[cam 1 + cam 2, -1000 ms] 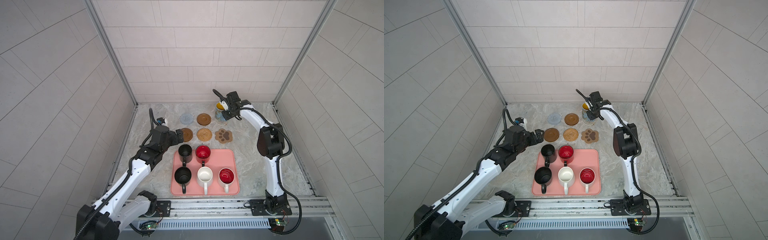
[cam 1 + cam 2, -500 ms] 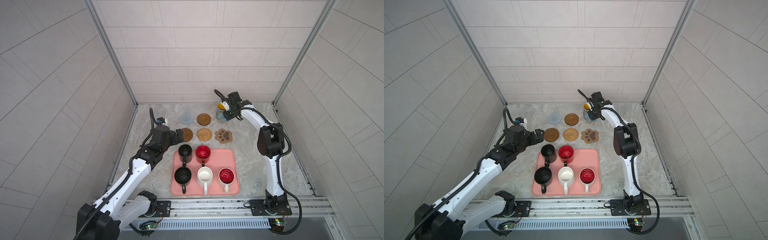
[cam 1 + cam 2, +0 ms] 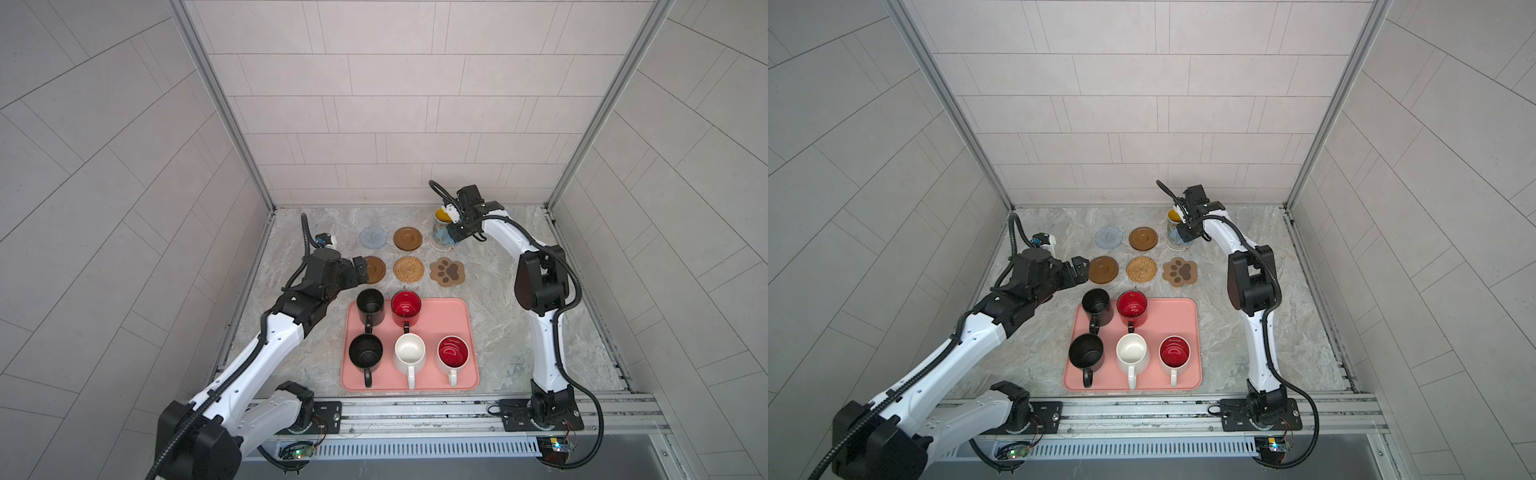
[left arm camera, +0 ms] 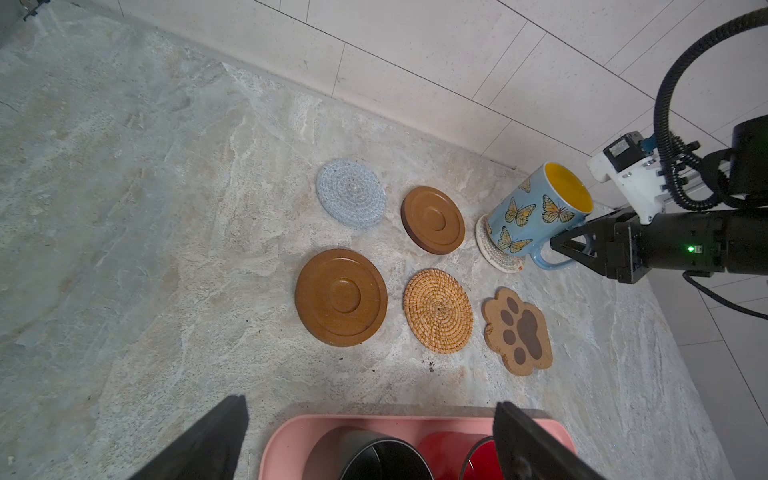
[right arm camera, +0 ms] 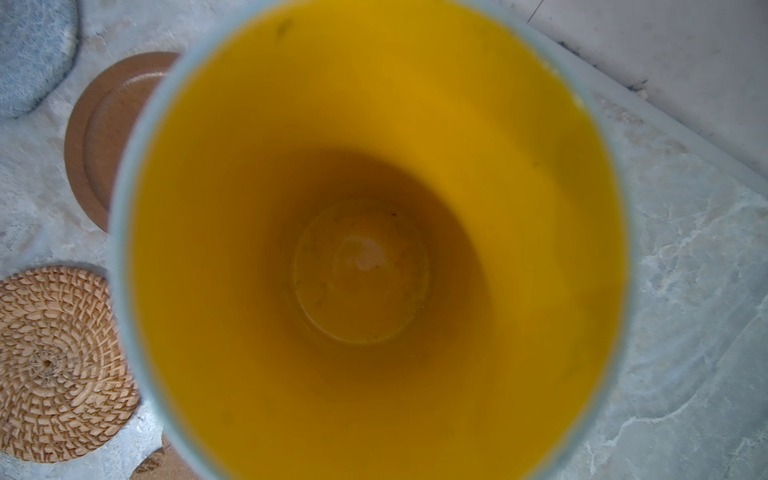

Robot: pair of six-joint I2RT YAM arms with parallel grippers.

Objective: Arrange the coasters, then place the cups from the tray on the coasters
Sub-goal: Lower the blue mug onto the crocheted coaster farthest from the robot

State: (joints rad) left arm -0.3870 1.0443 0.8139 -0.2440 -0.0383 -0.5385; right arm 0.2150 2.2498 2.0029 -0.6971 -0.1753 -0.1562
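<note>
Left fingers point(image 4: 224, 419): spread wide with nothing between them, far as we can see. They hang near the far left corner of the tray point(image 3: 453, 320), just beside the near brown grooved disc point(image 3: 374, 269).
Right fingers point(image 4: 559, 245): pinched shut on the handle of the light blue mug point(image 4: 528, 212).
Light blue mug: back right of the tabletop point(image 3: 519, 324), base at the whitish woven coaster point(image 4: 494, 253). It looks tipped to us in the left wrist view, and we can't tell if it sits flat. Its yellow inside fills the right wrist view.
Tray: near middle of the tabletop, and we count five cups on it. Far row is the far black mug point(image 3: 370, 305) and the red mug point(image 3: 406, 307). Near row is the near black mug point(image 3: 365, 353), the white mug point(image 3: 409, 353) and the white mug with red inside point(image 3: 452, 355).
Other coasters: the far row has the grey-blue woven coaster point(image 3: 373, 237) and the far brown grooved disc point(image 3: 407, 238). The near row adds the tan rattan coaster point(image 3: 409, 269) and the paw-shaped coaster point(image 3: 447, 271).
</note>
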